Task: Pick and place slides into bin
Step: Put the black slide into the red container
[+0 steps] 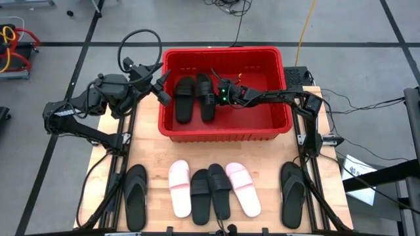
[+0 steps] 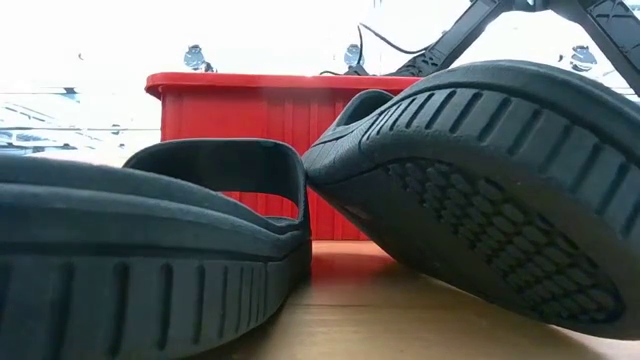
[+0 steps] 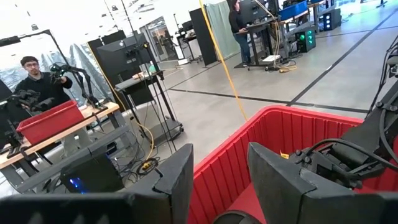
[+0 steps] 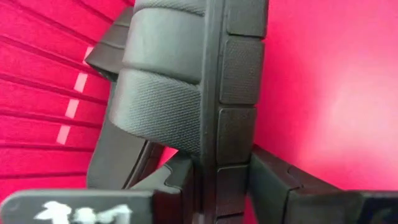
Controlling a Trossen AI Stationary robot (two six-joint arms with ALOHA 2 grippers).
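Wooden table carries the red bin at twelve o'clock; inside, the right end effector pinches a black slide by its stiff sole edge. Light, grippy foam. Left end effector gapes empty.

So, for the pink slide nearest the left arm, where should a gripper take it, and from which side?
Probably by the strap band, coming straight down from above. The left pink slide lies flat, sole down, on the table, toes toward the bin, so its band arches up across the foot and offers an edge to pinch. A black slide sits close on one side, so side approaches look cramped.
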